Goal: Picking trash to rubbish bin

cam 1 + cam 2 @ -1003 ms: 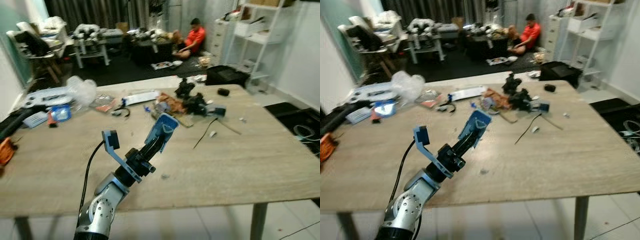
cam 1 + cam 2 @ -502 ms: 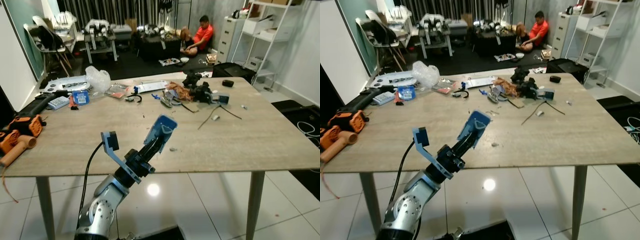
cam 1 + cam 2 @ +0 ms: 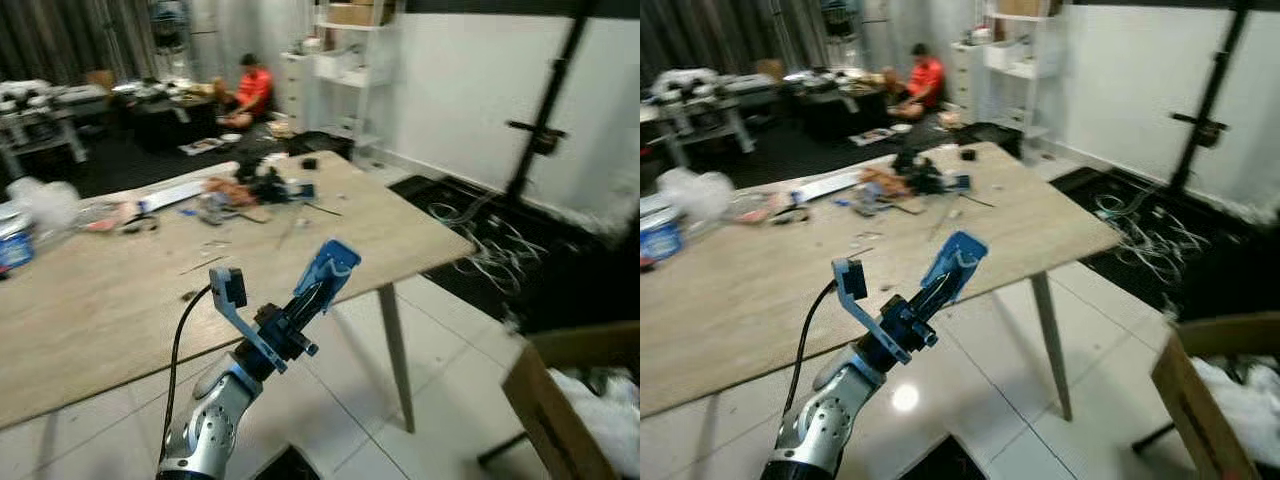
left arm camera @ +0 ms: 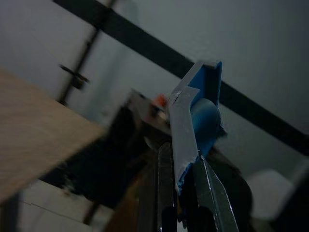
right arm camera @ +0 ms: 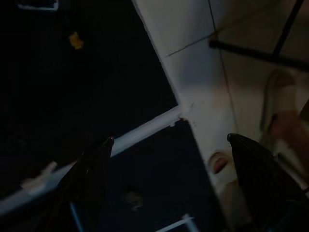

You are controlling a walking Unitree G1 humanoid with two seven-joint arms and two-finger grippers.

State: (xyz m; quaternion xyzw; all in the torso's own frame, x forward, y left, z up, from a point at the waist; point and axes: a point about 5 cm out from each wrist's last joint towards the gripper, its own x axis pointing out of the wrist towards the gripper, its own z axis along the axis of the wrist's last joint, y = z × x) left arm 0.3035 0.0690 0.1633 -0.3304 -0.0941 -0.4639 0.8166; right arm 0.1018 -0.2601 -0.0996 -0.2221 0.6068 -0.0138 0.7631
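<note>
left gripper (image 3: pixel 318 292) raised forward, fingers pinched together; right gripper (image 5: pixel 169 159) hangs, fingers spread.

Looked like a workshop or lab room to me, not a lived-in home. I saw a long wooden bench (image 3: pixel 400 235) littered with small parts, cables and scraps (image 3: pixel 255 187). More worktables (image 3: pixel 700 100) loaded with gear stood at the back against dark curtains. White shelving (image 3: pixel 345 60) held boxes by the wall. A black stand (image 3: pixel 545 110) stood over loose cables (image 3: pixel 480 250) on a black mat. A person in an orange shirt (image 3: pixel 250 88) sat on the floor among more stuff. Cardboard box (image 3: pixel 560 400) sat at lower right.
</note>
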